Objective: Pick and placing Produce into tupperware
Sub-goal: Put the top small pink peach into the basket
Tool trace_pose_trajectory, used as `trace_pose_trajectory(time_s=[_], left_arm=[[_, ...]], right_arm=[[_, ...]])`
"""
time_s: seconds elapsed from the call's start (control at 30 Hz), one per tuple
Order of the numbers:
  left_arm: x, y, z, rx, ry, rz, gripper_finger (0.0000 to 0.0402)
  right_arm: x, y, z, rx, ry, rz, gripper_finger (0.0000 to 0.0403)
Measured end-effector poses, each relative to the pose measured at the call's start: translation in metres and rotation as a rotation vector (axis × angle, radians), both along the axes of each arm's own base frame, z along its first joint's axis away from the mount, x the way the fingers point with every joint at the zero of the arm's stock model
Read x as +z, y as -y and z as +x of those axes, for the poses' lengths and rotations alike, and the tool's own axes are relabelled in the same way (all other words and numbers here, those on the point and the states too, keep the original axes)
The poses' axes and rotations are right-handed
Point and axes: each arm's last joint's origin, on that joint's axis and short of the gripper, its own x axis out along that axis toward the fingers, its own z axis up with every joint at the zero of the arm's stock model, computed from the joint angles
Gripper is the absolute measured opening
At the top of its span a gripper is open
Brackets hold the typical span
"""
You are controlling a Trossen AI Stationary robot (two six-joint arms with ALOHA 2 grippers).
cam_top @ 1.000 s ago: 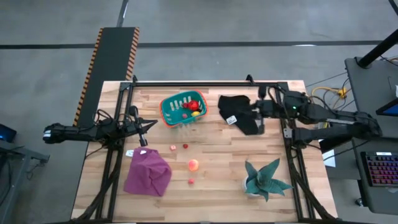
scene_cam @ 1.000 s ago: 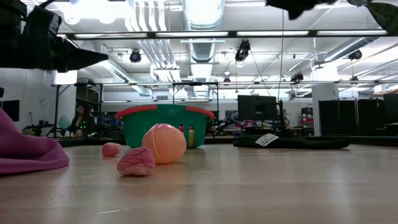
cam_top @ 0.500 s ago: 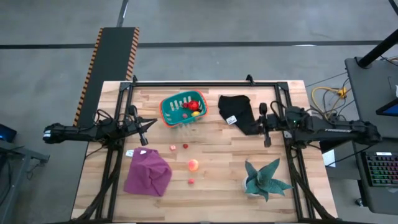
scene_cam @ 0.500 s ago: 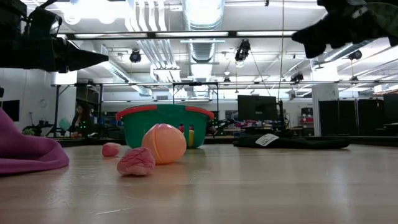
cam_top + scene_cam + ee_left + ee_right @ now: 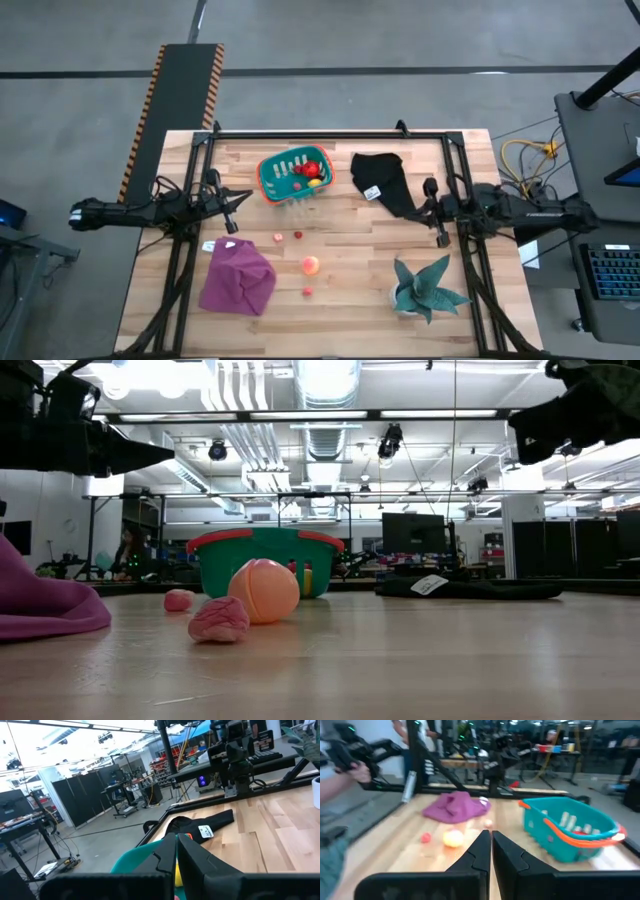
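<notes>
Tabletop: tupperware [image 5: 295,176] lengthwise, seemingly tilted rightward.

four loose produce [image 5: 310,265], one tupperware [image 5: 272,183]

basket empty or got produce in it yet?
Partly filled. The high view shows red and yellow pieces inside the teal basket, while four more pieces, including the peach, lie on the table.

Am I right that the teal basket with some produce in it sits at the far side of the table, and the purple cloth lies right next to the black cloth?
Not quite. In the high view the purple cloth lies near the left front corner, far from the black cloth, which lies beside the teal basket.
</notes>
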Motion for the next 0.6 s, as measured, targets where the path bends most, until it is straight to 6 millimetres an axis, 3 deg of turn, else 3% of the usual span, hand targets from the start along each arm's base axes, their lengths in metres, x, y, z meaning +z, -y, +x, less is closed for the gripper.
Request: trace_pose_trajectory(time_s=[0.27,0.5,0.6], left_arm=[[0.0,0.0,0.0,0.016,0.0,-0.001,0.0002],[0.0,0.0,0.0,0.016,0.002,0.0,0.0002],[0.001,0.0,0.0,0.017,0.004,0.025,0.0002]], right_arm=[[-0.006,-0.004,-0.013,-0.028,0.008,-0.044,0.0008],[-0.028,-0.004,-0.011,-0.029,-0.008,-0.045,0.0008],[-0.029,-0.004,-0.009,-0.029,-0.004,-0.031,0.0008]])
